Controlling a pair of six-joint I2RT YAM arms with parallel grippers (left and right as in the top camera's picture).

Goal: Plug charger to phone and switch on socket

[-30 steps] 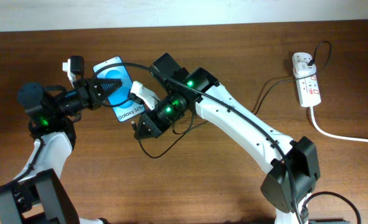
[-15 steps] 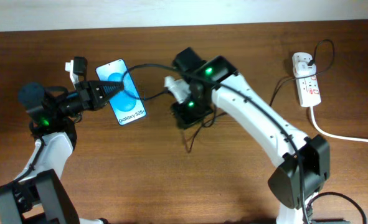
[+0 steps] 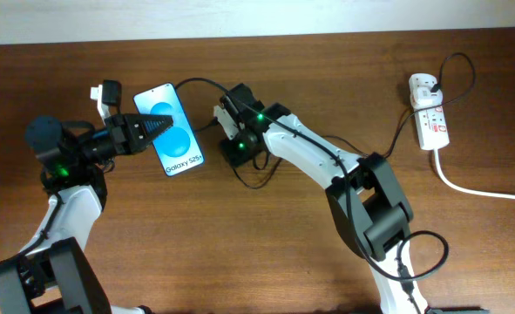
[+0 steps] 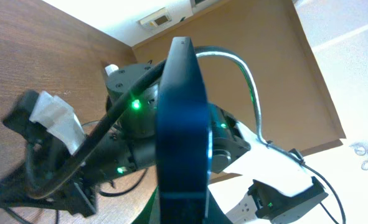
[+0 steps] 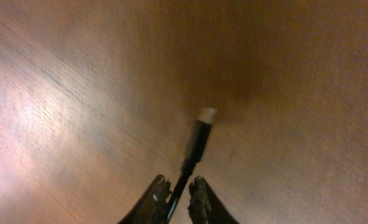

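Left end effector (image 3: pixel 155 128): closed on the slim black-edged smartphone with the lit light-blue screen (image 3: pixel 180 148). The left wrist view shows the phone edge-on (image 4: pixel 182 124), running straight out from the end effector. Whether its far end rests on the brown wooden counter (image 3: pixel 240 253) cannot be told.

Phone long axis: slanted, upper-left to lower-right in the overhead view. The lettered short end lies beyond the left fingers, pointing mostly toward the bottom of the overhead view. Judged to be the port end; the port itself is not visible.

Right end effector (image 5: pixel 179 183): slightly open around the long thin black charger cable (image 5: pixel 193 149). The small pale connector tip (image 5: pixel 207 114) sticks out ahead of the fingers, close over the counter. Contact cannot be told.

Key relation: the phone's lower short end lies just left of the right end effector, near but apart. The right arm is at the plug, so the mating move is its job. The tip probably needs to be turned onto the phone's long axis first.

Far right of both end effectors: white elongated power strip with red switches (image 3: pixel 432 122), with the white plug adapter (image 3: pixel 423 87) seated in it. Switching looks not yet done; the right arm is nearer.
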